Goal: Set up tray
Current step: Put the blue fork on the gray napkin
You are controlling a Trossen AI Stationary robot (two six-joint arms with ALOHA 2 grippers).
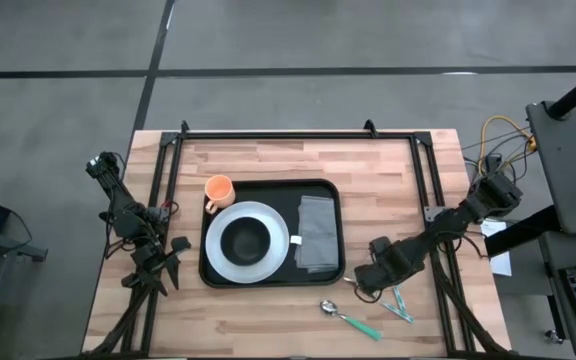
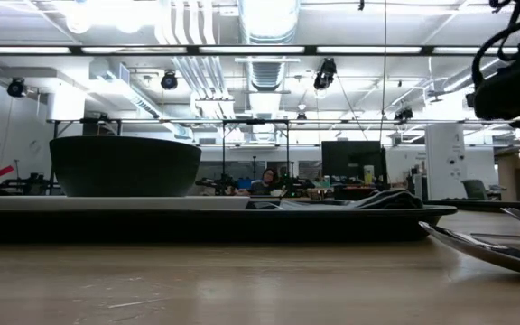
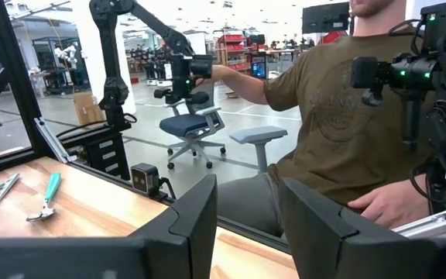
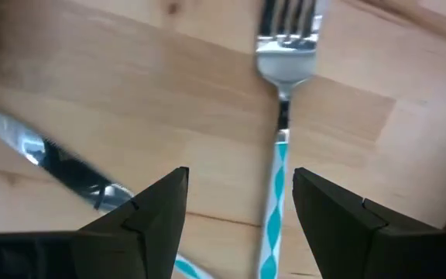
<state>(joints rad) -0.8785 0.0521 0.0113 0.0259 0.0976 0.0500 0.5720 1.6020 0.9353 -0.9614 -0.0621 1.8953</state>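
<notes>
Fork (image 4: pixel 285 62) tines and knife (image 4: pixel 53 159) blade cut off

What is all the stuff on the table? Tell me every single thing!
Large flat black rectangular tray: one, black, middle of the wooden table.
Round white plate: one, white, on the tray.
Small round black bowl: one, black, on the plate.
Folded grey cloth napkin: one, grey, on the tray beside the plate.
Small orange cup: one, orange, at the tray's far left corner.
Metal spoon with a teal handle: one, silver and teal, on the table near the tray's front right corner.
Metal fork with a teal-and-white handle: one, on the table under the right gripper.
Metal knife: one, silver, beside the fork.
Left gripper: one, dark, left of the tray, fingers apart.
Right gripper: one, dark, over the fork, fingers open.
</notes>
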